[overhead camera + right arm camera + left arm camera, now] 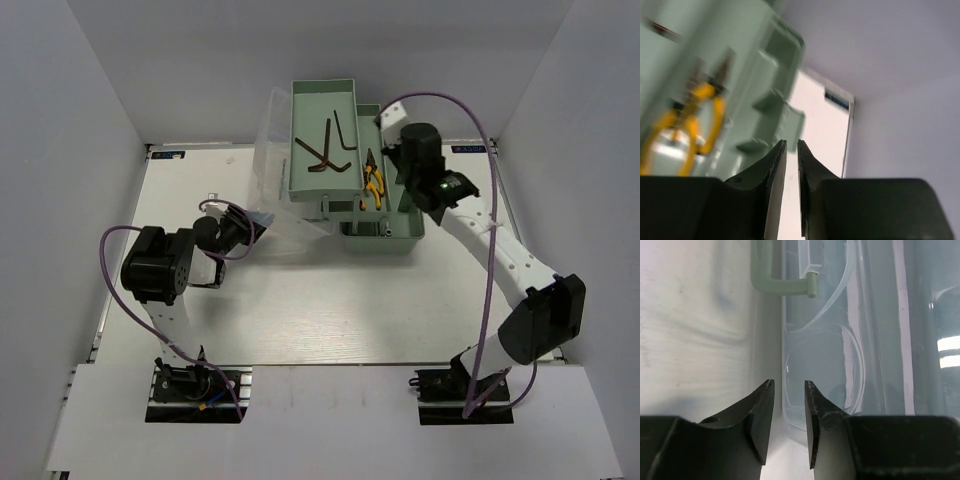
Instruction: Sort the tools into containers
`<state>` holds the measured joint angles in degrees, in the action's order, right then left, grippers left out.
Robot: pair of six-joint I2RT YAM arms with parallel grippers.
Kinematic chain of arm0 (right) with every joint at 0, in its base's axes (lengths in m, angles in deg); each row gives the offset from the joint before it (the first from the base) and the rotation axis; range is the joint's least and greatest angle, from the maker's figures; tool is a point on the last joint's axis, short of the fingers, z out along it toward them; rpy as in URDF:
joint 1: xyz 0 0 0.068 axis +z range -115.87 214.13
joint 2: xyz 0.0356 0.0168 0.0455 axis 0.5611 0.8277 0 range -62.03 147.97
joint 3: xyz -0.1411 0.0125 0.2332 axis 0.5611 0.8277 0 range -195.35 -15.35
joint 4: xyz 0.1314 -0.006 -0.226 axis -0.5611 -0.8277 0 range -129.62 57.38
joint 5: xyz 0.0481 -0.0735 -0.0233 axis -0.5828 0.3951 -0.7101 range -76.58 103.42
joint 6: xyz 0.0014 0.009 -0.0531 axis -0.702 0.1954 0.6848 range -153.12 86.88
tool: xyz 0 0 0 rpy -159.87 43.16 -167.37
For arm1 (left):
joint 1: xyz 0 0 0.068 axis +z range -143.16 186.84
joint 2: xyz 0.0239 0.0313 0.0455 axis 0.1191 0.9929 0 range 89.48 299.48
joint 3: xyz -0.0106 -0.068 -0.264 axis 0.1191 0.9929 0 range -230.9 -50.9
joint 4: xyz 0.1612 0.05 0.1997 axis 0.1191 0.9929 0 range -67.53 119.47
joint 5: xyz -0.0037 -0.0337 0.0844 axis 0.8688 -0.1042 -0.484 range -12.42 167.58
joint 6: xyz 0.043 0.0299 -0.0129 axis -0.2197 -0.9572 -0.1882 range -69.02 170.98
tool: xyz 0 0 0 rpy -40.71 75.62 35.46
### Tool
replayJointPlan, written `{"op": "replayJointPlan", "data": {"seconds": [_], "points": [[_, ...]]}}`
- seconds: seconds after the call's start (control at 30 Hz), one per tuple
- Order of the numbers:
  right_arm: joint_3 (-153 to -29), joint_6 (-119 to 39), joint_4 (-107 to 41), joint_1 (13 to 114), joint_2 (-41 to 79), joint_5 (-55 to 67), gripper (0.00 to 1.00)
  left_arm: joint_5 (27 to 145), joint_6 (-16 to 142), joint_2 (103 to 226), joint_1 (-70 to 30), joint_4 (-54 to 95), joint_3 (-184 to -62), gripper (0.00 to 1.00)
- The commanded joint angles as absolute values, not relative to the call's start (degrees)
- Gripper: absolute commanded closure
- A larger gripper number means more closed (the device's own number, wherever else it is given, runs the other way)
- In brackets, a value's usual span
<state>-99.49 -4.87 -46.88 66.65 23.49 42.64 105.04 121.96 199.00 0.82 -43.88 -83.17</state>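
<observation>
The mint-green toolbox (322, 100) stands open at the back middle. Three dark hex keys (335, 150) lie in its upper tray. Yellow-handled pliers (373, 185) lie in the tray to the right and show blurred in the right wrist view (687, 120). No wrench shows. My right gripper (390, 158) hovers at that tray's right rim (785, 75), its jaws almost together and empty (791, 147). My left gripper (258, 228) is at the near edge of the translucent lid (272, 170), jaws a little apart (789, 390), with the lid's rim (785, 405) in line with the gap.
The toolbox's lower bin (395, 238) sits in front of the trays. A green handle (777, 285) is fixed to the lid. White walls close in the table on the left, back and right. The right arm's purple cable (487, 160) arcs over the table.
</observation>
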Motion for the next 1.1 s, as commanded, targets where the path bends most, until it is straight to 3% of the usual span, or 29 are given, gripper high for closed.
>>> {"op": "replayJointPlan", "data": {"seconds": [0.0, 0.17, 0.4, 0.73, 1.07], "points": [[-96.0, -13.2, -48.6, 58.7, 23.5, 41.1, 0.8, 109.1, 123.4, 196.6, 0.0, -50.2, -87.1, 0.59], [-95.2, -21.4, -50.7, 46.6, 29.4, 33.3, 0.82, 110.2, 123.4, 196.6, 0.0, -50.2, -88.8, 0.59], [-96.7, -22.7, -56.1, 38.8, 41.2, 14.3, 0.94, 112.0, 123.4, 196.1, 0.0, -50.7, -92.1, 0.59], [-97.4, -29.4, -56.4, 36.2, 48.9, -17.4, 1.0, 116.5, 123.9, 195.0, -1.6, -48.4, -99.1, 0.6], [-98.2, -32.7, -53.3, 36.9, 50.2, -26.9, 1.0, 124.3, 123.4, 197.4, -5.3, -41.9, -109.5, 0.6]]}}
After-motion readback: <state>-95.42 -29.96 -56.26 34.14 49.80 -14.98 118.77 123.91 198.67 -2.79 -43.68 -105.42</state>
